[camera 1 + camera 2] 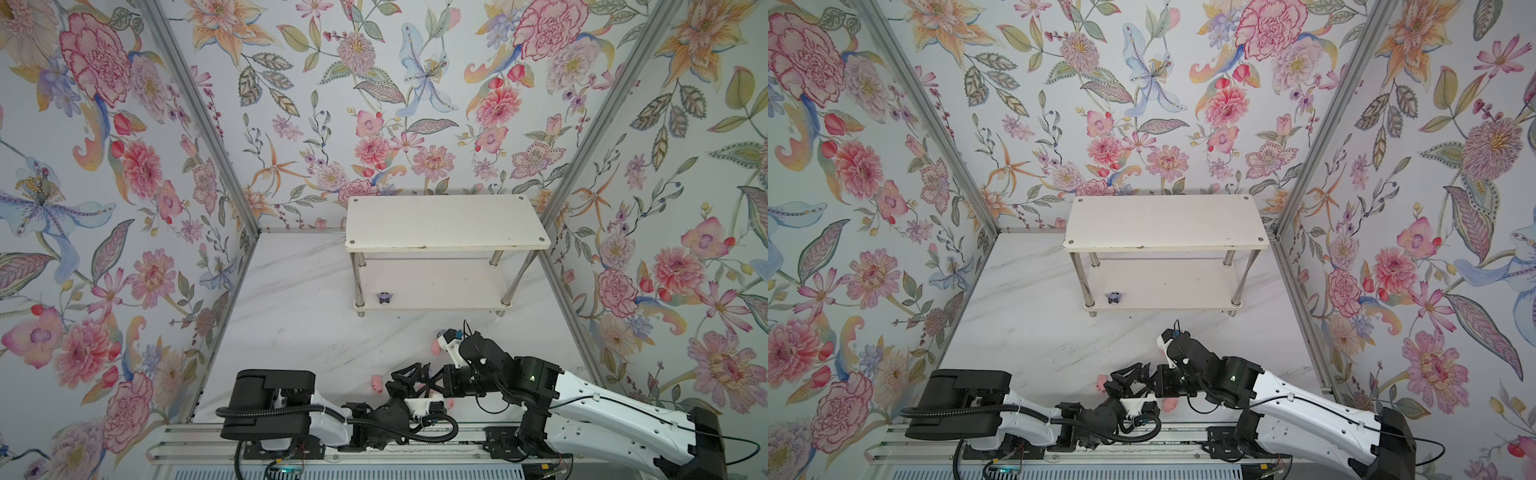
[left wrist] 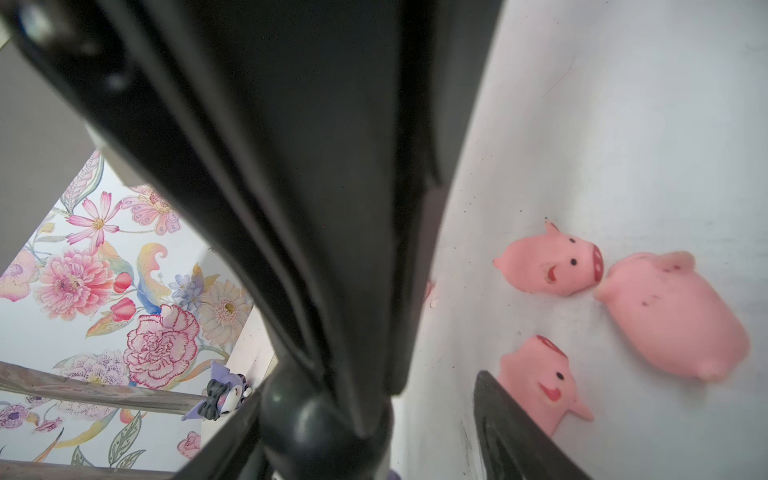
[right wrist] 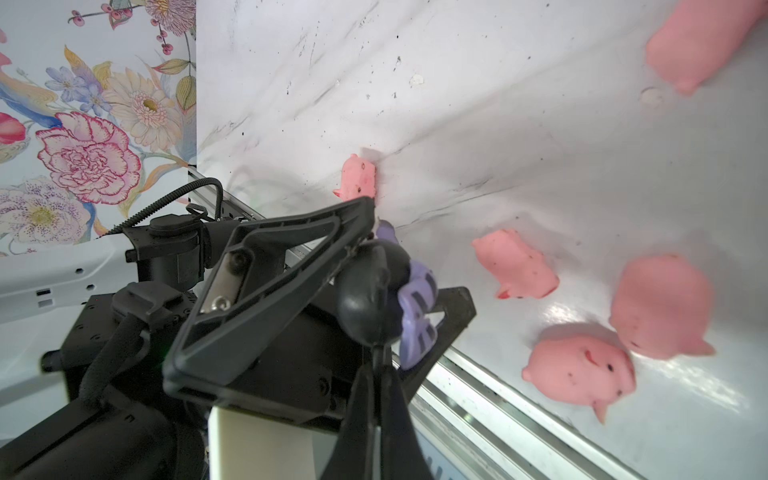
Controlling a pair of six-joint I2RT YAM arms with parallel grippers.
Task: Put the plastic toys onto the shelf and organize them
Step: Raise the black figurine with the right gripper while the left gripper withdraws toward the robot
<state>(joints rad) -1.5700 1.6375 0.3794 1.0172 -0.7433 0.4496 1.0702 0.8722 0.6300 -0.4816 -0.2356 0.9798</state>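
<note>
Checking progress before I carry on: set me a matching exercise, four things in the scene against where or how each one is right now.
Things
1. shelf top board
2. shelf lower board
3. right gripper
4. pink pigs

States
A. lying on the marble table
B. carries one purple figurine near its front left corner in both top views
C. nothing on it
D. jaws shut on a second purple figurine

Pairs: 1-C, 2-B, 3-D, 4-A
</note>
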